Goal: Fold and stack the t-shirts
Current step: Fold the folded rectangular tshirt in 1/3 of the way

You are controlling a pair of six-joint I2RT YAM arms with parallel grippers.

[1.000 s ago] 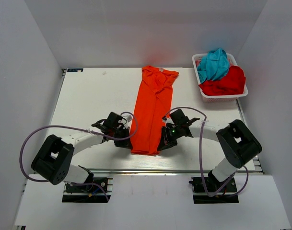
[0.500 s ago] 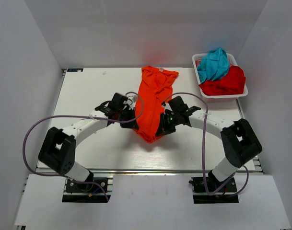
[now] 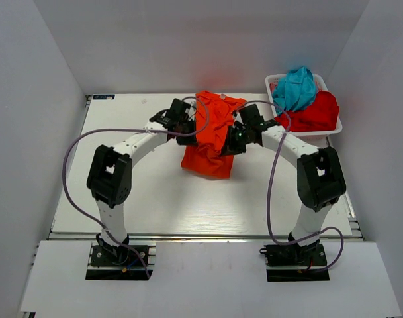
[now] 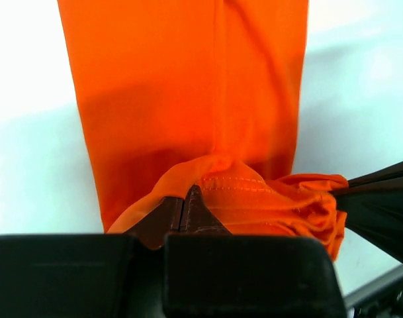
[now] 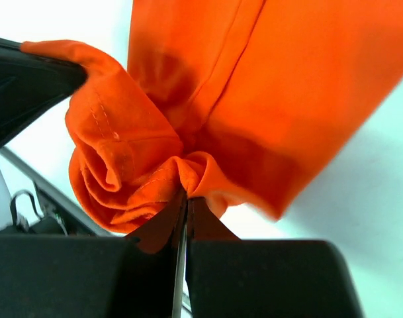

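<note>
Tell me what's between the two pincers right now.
Only the orange-red t-shirt: its bunched hem spans the gap from left pincer to right pincer, each shut on it. The top view shows this; both wrist views agree.

Both end effectors (image 4: 189,205) (image 5: 186,202) clamped, close together, aloft

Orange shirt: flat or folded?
Orange shirt partly folded: left hand and right hand pinch its hem above the part lying on the table.

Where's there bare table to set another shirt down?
Bare: the wide near strip between the orange shirt and the front edge, and the left side beyond the left arm. Crowded: far middle, where left gripper and right gripper pinch the shirt, and the basket at far right.
</note>
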